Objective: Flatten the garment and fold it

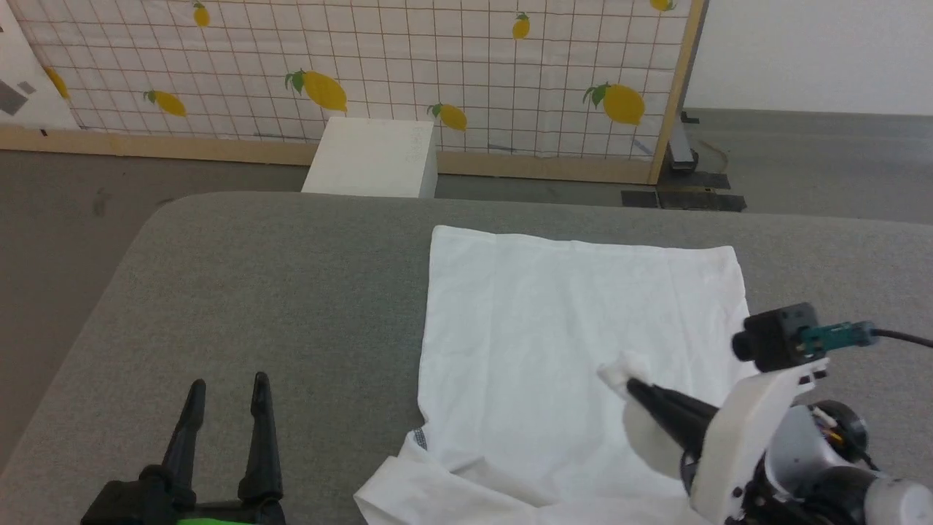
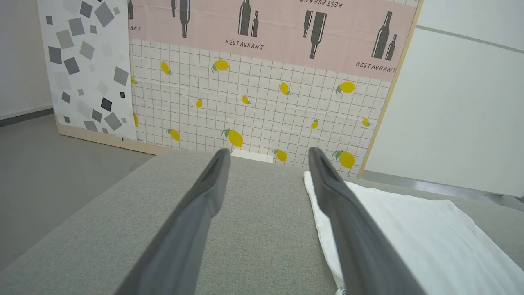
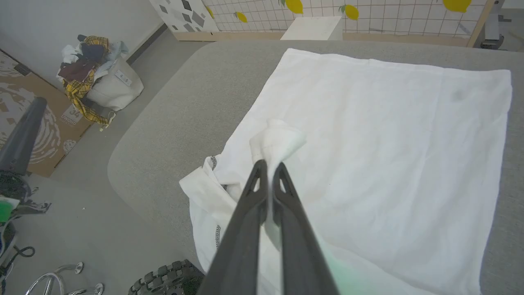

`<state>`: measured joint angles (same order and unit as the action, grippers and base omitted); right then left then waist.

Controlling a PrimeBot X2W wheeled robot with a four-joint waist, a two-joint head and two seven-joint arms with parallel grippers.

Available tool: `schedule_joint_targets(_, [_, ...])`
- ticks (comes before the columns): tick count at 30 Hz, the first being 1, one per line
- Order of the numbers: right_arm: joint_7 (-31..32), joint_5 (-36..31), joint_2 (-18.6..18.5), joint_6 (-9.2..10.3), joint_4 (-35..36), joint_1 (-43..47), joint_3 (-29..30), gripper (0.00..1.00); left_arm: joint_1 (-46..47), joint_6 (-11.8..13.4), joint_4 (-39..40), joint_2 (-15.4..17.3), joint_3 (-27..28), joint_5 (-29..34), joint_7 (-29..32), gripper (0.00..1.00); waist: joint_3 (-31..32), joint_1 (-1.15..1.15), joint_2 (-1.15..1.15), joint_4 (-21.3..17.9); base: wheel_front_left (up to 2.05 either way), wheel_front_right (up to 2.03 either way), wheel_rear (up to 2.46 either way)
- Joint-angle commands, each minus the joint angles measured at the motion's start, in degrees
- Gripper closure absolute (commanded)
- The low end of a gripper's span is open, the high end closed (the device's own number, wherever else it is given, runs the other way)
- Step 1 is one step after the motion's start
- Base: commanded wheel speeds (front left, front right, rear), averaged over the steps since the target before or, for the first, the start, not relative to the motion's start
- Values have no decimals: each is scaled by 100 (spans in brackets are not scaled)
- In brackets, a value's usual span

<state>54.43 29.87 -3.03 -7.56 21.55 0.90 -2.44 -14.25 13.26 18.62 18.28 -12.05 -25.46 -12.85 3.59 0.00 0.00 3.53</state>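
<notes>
The garment (image 1: 568, 328), a white thin shirt, lies mostly flat on the grey table (image 1: 277, 292), its dark zigzag stitching (image 3: 216, 237) showing at the near left edge. My right gripper (image 1: 633, 385) is shut on a pinched-up fold of the garment (image 3: 276, 141), held well above the cloth over the shirt's near half. My left gripper (image 1: 227, 397) stands open over bare table at the lower left, apart from the shirt; in the left wrist view its fingers (image 2: 204, 196) are spread wide, with the garment's edge (image 2: 393, 221) to their right.
A white box (image 1: 372, 157) stands on the floor beyond the table's far edge, before a lemon-print screen (image 1: 437, 65). A bag heaped with clothes (image 3: 96, 78) and a cardboard box (image 3: 24, 106) sit on the floor off the table's left. Bare table lies left of the shirt.
</notes>
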Motion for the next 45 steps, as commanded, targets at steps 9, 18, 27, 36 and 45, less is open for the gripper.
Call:
schedule_joint_targets(9, [-783, 118, 14, 8, -1080, -458, -1479, 100, 5, 34, 5, 55, -45, -43, 37, 0, -94, 0, 0, 281, 0, 0, 0])
schedule_joint_targets(18, [-1641, 119, 14, 8, -2657, -1173, -2488, 100, 155, 5, -78, -1, -124, -58, 20, 0, -237, 0, 0, 516, 0, 0, 0])
schedule_joint_targets(27, [-2145, -51, 15, 8, -4112, -1454, -2894, 100, 266, -27, -177, -37, -188, -74, 3, 0, -301, 0, 0, 679, 0, 0, 0])
schedule_joint_targets(36, [-2574, 228, 15, 8, -4794, -1672, -3197, 0, 338, -38, -257, -60, -203, -98, -24, 0, -335, 0, 0, 629, 0, 0, 0])
schedule_joint_targets(45, [-2707, 851, 15, 8, -4526, -1916, -3193, 0, 314, -27, -270, -37, -197, -117, -36, 0, -282, 0, 0, 363, 0, 0, 0])
